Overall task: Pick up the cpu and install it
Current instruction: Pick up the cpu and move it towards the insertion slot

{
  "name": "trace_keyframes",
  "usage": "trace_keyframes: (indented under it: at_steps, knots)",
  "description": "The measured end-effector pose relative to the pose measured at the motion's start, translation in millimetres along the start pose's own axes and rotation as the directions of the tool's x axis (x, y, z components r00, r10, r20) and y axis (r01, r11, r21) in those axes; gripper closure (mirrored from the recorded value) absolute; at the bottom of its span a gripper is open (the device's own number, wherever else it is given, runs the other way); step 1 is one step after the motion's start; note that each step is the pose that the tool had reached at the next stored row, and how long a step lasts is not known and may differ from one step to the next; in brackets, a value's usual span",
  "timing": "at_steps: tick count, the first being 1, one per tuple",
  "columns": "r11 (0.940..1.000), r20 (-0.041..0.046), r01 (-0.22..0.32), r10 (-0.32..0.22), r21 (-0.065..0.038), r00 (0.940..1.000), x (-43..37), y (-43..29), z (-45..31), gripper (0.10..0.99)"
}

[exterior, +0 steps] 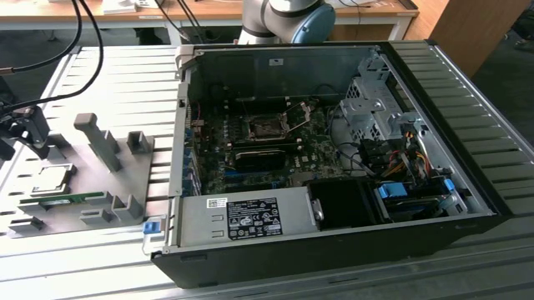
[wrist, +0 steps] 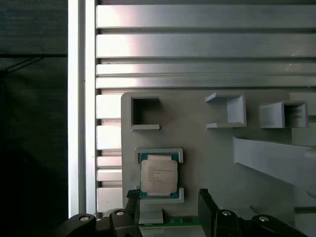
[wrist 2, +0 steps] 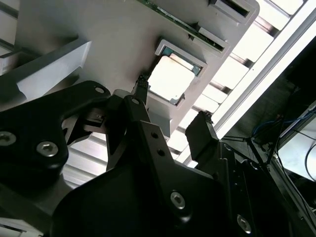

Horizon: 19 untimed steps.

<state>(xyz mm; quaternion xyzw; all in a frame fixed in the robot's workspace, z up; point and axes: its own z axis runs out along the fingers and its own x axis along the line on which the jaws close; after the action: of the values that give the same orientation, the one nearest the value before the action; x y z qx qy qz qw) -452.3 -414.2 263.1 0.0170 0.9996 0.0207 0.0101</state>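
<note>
Jaws stand wide apart and hold nothing: you can see both black fingers spread broader than the small flat square cpu with its silvery-grey metal top. It lies just beyond their tips, in line with the gap. Its shallow pale-grey nest probably keeps it square for an edge grip. Around that you have the grey plastic fixture plate on the slatted aluminium worktop. Well apart from the jaws, the open black computer case shows its motherboard socket, seemingly unlatched to receive the chip.

A robotics workshop: an opened computer case and grey fixture plate lie on a ribbed metal surface, wooden desks behind.
</note>
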Motion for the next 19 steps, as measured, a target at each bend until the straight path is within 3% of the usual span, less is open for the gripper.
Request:
trace_keyframes:
  at_steps: [19]
  knots:
    - [1.0, -0.0001, 0.002, -0.002, 0.0, 1.0, 0.2, -0.4, 8.4, 0.498]
